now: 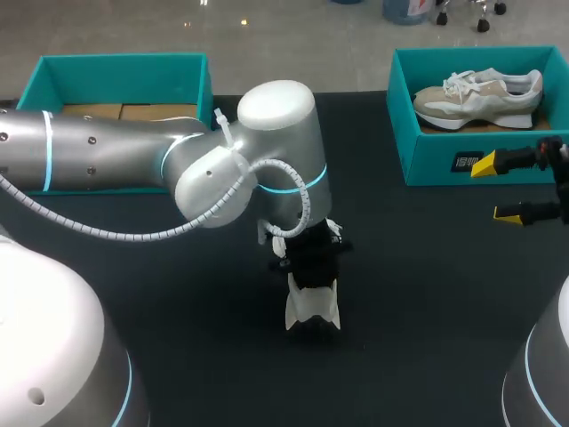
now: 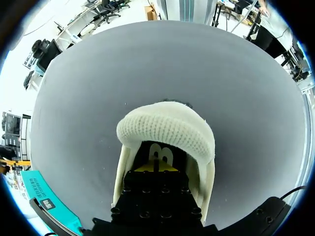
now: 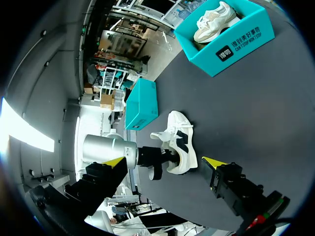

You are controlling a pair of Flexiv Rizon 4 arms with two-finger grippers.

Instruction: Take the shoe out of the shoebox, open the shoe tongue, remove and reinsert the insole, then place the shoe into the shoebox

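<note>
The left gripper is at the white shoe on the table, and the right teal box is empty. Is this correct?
No: the right teal box holds a beige shoe, as the head view shows. The left gripper is indeed at the white shoe on the table.

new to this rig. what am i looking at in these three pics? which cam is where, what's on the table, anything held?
Two robot arms work at a dark table. The head view looks down from above and behind; the two round pictures come from a camera on each wrist. The left gripper is down in the opening of a white shoe at mid-table; whether it grips cannot be seen. The right gripper hangs open and empty near a teal shoebox holding a second shoe. Another teal box sits at the far left.
</note>
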